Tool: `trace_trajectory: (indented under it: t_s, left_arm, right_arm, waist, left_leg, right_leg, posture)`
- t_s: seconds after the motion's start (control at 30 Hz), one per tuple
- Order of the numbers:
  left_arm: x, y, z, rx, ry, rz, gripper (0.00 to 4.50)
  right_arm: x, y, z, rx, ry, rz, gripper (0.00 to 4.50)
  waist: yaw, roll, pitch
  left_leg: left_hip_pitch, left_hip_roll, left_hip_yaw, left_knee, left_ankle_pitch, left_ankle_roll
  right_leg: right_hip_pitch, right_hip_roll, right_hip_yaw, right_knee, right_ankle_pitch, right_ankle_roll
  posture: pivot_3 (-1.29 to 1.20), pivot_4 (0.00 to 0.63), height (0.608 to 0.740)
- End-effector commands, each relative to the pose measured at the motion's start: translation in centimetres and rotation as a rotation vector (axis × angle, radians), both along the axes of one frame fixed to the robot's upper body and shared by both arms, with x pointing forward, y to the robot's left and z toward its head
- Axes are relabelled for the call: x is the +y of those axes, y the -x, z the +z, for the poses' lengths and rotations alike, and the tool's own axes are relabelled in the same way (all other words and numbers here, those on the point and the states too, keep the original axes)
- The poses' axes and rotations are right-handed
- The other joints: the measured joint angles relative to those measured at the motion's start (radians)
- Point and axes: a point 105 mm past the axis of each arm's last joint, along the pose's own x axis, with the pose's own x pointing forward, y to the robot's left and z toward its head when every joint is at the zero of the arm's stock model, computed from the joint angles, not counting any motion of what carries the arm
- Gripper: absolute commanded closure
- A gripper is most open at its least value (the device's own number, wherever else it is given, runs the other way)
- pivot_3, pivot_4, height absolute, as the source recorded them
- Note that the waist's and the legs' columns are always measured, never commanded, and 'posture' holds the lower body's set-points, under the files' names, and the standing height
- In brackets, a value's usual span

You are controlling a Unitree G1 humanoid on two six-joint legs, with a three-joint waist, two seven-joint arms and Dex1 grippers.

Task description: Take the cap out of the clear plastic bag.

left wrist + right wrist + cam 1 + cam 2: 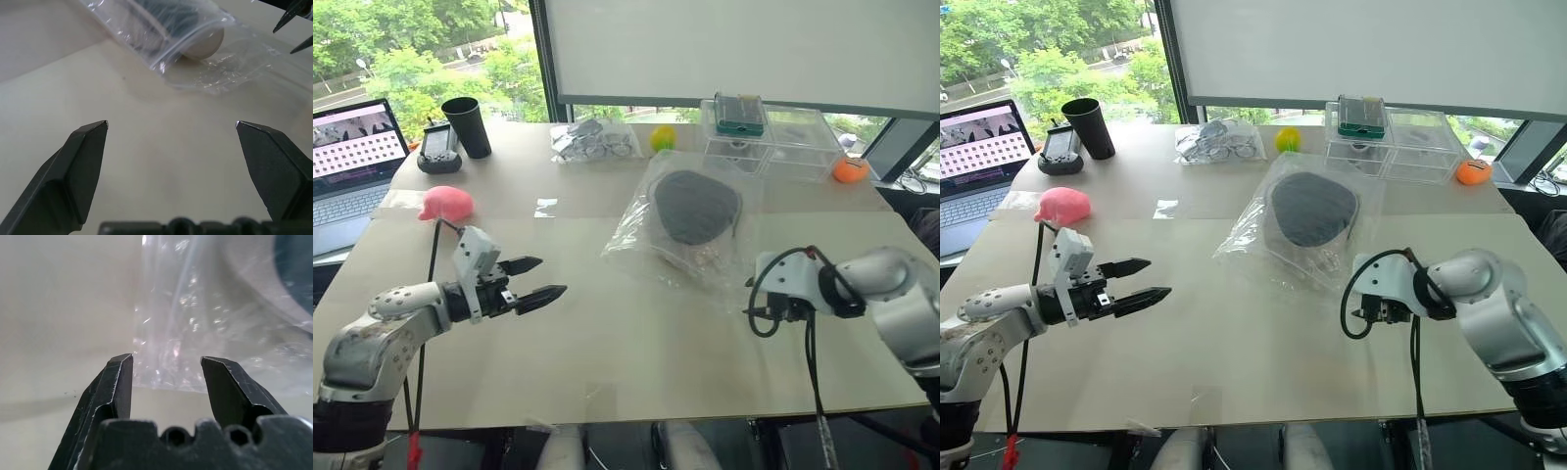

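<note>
Over the near left part of the table (607, 362), the left gripper (540, 278) hangs with its two black fingers spread wide and nothing between them, pointing toward the middle of the table. Its wrist view shows bare tabletop between the fingers, and beyond them the near edge of the clear plastic bag (205, 54), crinkled, with the pale rim of the cap (208, 44) showing through the film. In the far corner of that view, two dark fingertips of the other arm poke in.

On the near right, the right gripper (166, 367) sits just off the bag's near corner. Seen from its own wrist, its fingers stand apart with only air between them, above the table, and the bag's edge lies right ahead without touching them.

From the head, the bag (636, 230) lies flat in the middle of the table with the cap (695, 206) inside it, dark lining up. Farther back stand clear boxes (773, 142), a smaller bag with eyeglasses (592, 142), a black cup (468, 125), a pink toy (446, 203) and a laptop (352, 166).
</note>
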Motion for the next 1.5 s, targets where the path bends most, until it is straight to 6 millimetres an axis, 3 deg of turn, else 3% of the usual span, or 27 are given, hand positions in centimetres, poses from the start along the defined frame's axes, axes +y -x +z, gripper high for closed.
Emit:
trace_trajectory:
  t_s: [0.03,0.17,0.3,0.5,0.67,0.93,1.13,1.27,1.5]
  left_arm:
    - [-1.3,-0.9,1.2,-0.115,-0.076,-0.071,0.00]
    - [-3.1,-2.7,1.5,-0.238,-0.191,-0.130,0.00]
    - [-4.9,-4.2,0.2,-0.329,-0.308,-0.193,0.00]
    - [-7.5,-5.5,-0.5,-0.402,-0.324,-0.244,0.00]
    - [-9.2,-7.4,-0.1,-0.459,-0.301,-0.185,0.00]
    - [-9.7,-8.0,-0.8,-0.474,-0.315,-0.185,0.00]
    - [-10.6,-9.4,-1.0,-0.479,-0.310,-0.165,0.00]
    - [-11.2,-10.1,-1.4,-0.475,-0.312,-0.169,0.97]
    - [-11.9,-10.6,-2.0,-0.478,-0.320,-0.189,3.74]
  right_arm:
    - [1.2,0.4,3.3,-0.068,-0.160,-0.019,1.80]
    - [4.3,0.7,3.4,-0.090,-0.300,-0.012,1.80]
    - [6.6,0.7,2.7,-0.099,-0.362,-0.023,1.80]
    - [7.4,-0.1,2.7,-0.123,-0.420,-0.084,1.80]
    - [6.6,0.0,2.6,-0.108,-0.477,-0.153,1.80]
    - [5.1,1.5,3.7,-0.075,-0.633,-0.261,1.80]
    - [1.8,2.8,2.3,-0.063,-0.620,-0.412,1.80]
    - [1.8,3.3,2.2,-0.065,-0.622,-0.418,1.76]
    - [2.3,3.6,1.8,-0.058,-0.617,-0.406,1.76]
  waist:
    - [0.001,0.000,0.000]
    - [-0.002,0.000,0.000]
    - [0.000,0.000,0.000]
    - [0.008,0.000,0.000]
    - [0.021,0.000,0.000]
    - [0.021,0.000,0.000]
    - [0.028,0.000,0.000]
    - [0.021,0.000,0.000]
    - [0.017,0.000,0.000]
  left_leg:
    - [0.000,0.000,0.000,0.000,0.000,0.000]
    - [0.000,0.000,0.000,0.000,0.000,0.000]
    - [-0.002,-0.001,0.000,0.000,0.000,0.000]
    - [-0.004,-0.001,-0.001,0.001,0.000,0.000]
    - [-0.004,-0.001,-0.001,0.002,0.000,0.000]
    - [-0.004,-0.001,-0.002,0.002,0.000,0.000]
    - [-0.004,-0.002,-0.002,0.003,0.000,0.000]
    - [-0.004,-0.002,-0.002,0.003,0.000,0.000]
    - [-0.004,-0.002,-0.002,0.002,0.000,0.000]
  right_leg:
    - [0.000,0.000,0.000,0.000,0.000,0.000]
    - [0.000,0.001,0.000,0.000,0.000,0.000]
    - [0.000,0.000,0.000,0.000,0.001,0.000]
    - [-0.002,0.000,0.000,-0.001,0.004,-0.004]
    - [-0.001,0.000,0.000,0.000,0.003,-0.003]
    - [-0.001,0.000,0.000,0.000,0.004,-0.003]
    - [0.000,0.000,0.000,-0.001,0.004,-0.002]
    - [0.000,0.000,0.000,0.000,0.001,0.003]
    - [0.000,0.000,0.000,-0.001,0.001,0.003]
  posture:
    - [0.00,0.150,0.740]
    - [0.00,0.150,0.740]
    - [0.00,0.150,0.740]
    - [0.00,0.150,0.740]
    - [0.00,0.150,0.740]
    - [0.00,0.150,0.740]
    - [0.00,0.150,0.740]
    - [0.00,0.150,0.740]
    - [0.00,0.150,0.740]
